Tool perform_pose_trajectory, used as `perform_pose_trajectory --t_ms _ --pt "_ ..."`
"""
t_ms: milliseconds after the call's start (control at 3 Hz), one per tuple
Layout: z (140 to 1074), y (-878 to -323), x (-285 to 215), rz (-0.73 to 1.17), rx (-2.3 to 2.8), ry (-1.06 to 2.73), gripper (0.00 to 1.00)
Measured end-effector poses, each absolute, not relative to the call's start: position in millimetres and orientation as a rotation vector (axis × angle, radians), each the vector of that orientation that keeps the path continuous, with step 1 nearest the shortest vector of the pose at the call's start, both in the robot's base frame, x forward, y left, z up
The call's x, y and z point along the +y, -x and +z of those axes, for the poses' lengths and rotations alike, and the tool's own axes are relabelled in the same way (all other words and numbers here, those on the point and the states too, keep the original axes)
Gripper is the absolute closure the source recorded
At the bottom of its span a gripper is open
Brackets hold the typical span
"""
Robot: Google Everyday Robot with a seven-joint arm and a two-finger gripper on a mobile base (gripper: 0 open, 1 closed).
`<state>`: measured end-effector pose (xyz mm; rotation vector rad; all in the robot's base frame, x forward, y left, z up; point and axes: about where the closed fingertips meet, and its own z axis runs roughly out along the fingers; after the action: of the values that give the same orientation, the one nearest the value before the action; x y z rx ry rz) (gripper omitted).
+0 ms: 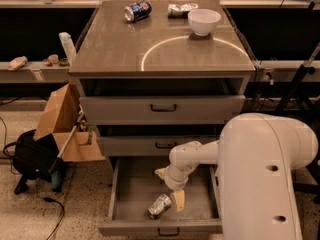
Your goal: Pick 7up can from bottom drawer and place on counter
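In the open bottom drawer [129,190], the 7up can [160,205] is seen lying on its side, ungrasped, at 7 o'clock of the gripper [169,186], whose claw is spread and empty. Grasping, lifting and placing on the counter [115,49], at 12 o'clock, are judged outstanding.

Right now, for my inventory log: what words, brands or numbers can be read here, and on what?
None can be read.
7up can in the bottom drawer, beside the tool: markings too blurred.
Blue can and foil packet on the counter: print too blurred.
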<state>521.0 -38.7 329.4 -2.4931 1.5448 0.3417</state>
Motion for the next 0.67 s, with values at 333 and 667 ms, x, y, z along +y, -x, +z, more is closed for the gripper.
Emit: perform_pose_trajectory --t_ms 333,667 --pt "320.1 -524.1 -31.5 0.323 1.553 2.482 0.0" --pt "310.2 -529.5 -25.2 0.322 1.562 2.472 0.0"
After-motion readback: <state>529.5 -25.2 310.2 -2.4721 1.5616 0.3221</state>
